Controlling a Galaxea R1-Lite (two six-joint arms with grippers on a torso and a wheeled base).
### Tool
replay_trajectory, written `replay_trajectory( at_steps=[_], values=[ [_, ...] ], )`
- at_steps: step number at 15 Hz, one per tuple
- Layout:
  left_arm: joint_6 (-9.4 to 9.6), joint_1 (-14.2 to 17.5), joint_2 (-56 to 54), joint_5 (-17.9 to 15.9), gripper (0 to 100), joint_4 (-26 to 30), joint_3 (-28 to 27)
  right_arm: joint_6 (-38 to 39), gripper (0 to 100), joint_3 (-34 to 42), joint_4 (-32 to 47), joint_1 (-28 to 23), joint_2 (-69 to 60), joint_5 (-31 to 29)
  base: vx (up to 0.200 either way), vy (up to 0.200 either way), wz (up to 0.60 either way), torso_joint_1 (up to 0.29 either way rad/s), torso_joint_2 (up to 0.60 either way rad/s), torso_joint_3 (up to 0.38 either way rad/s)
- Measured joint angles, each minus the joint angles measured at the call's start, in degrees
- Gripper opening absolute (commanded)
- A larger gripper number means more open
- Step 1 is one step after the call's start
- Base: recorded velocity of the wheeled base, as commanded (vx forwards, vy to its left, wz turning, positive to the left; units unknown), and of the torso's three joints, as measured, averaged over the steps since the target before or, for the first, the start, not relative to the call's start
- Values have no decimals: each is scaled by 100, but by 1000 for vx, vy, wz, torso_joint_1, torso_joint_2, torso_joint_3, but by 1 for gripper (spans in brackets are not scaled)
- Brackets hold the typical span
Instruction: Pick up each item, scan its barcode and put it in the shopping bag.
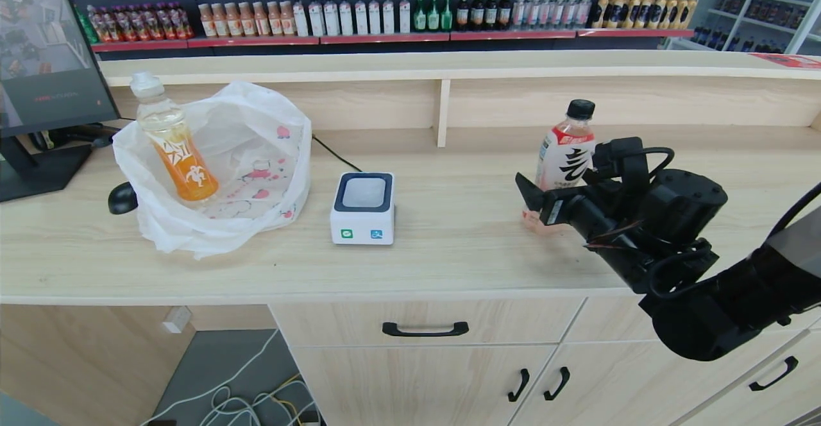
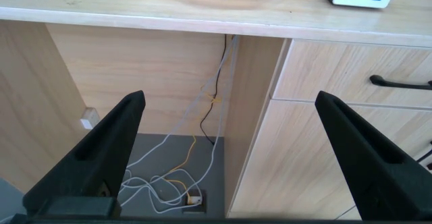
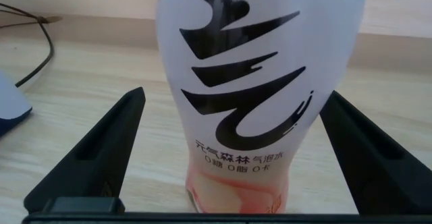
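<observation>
At the front, the left gripper (image 2: pixel 229 163) hangs just above the level of the counter edge, facing the cabinet fronts and a tangle of cables (image 2: pixel 202 126) on the floor; its jaws are spread wide with nothing between them. On the counter (image 1: pixel 449 259), over on the robot's right, the right gripper (image 1: pixel 545 204) sits level with the lower half of the peach drink bottle (image 1: pixel 566 150). In the right wrist view one finger stands on each side of it, jaws open, with a gap showing on both sides, so no grip on it. The bottle stands upright on the wood, black cap on top, well apart from everything else. Toward the middle of the counter there's the white scanner (image 1: pixel 363 208), glass face up, a black cord running off behind it. Left of that, just beside it, the white plastic shopping bag (image 1: pixel 269 156) slumps open, and there's an orange drink bottle (image 1: pixel 173 144) already inside, leaning with its white cap poking above the rim. A small black object (image 1: pixel 122 198) rests against the bag's far-left side, with a monitor (image 1: pixel 45 47) behind that. At the back, beyond the raised ledge, a shelf (image 1: pixel 385 38) carries a long row of drinks.
</observation>
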State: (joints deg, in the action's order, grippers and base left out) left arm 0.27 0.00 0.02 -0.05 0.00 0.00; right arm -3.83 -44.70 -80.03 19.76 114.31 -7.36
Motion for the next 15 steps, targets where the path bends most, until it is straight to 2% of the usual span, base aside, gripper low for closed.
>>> replay_trajectory(
  at_steps=[15],
  values=[
    [-2, 0, 0, -2, 100, 0, 0, 22, 100, -577, -154, -78, 366, 33, 0, 0, 0, 0, 0, 0]
  ],
)
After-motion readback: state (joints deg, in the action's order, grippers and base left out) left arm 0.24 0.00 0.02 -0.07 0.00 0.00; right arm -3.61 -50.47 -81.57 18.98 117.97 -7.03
